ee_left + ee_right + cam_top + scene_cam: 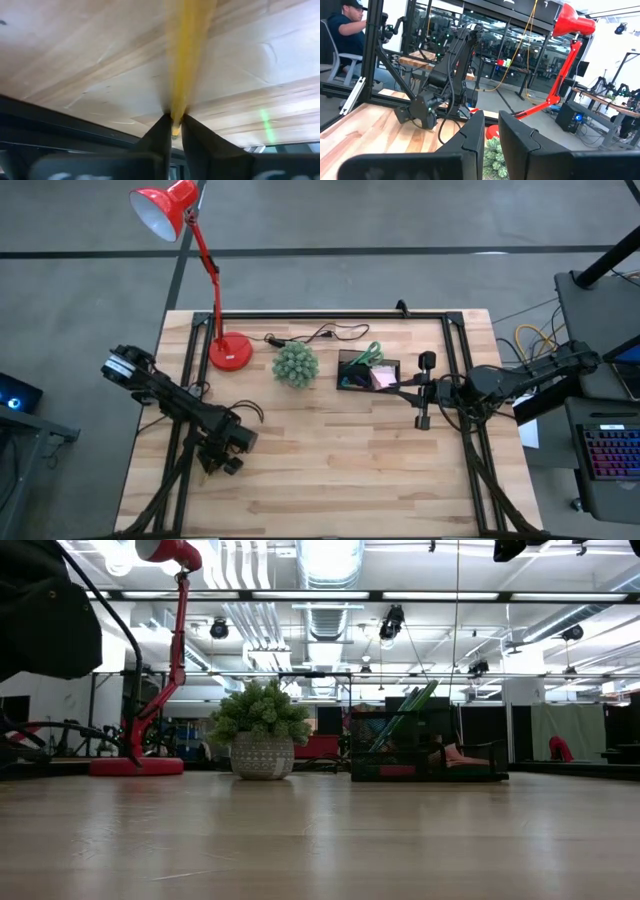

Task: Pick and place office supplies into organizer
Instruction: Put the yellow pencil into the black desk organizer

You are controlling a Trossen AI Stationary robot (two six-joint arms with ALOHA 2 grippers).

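My left gripper [222, 463] hovers over the near-left part of the table, shut on a thin yellow pencil [187, 50]. The black organizer [368, 370] [420, 755] stands at the far middle of the table. Green-handled scissors [368, 355] stick up out of it, and a pink sticky-note pad [384, 379] lies in its right part. My right gripper [400, 389] [491, 135] hangs just right of the organizer, pointing left. Its fingers stand a narrow gap apart and hold nothing. The low view shows neither gripper. My left gripper pinches the yellow pencil near one end [176, 107] between its two fingertips [159, 131]. The pencil runs from the fingertips back up toward the wrist camera. A short stub shows between the fingers. Whether its lower end touches the table, I cannot tell.
A red desk lamp stands on its round base [229, 352] at the far left, with a fuzzy green plant [295, 365] between it and the organizer. A black cable [310, 335] lies behind the plant. Black frame rails run along both sides. A seated person [350, 30] shows beyond the table.
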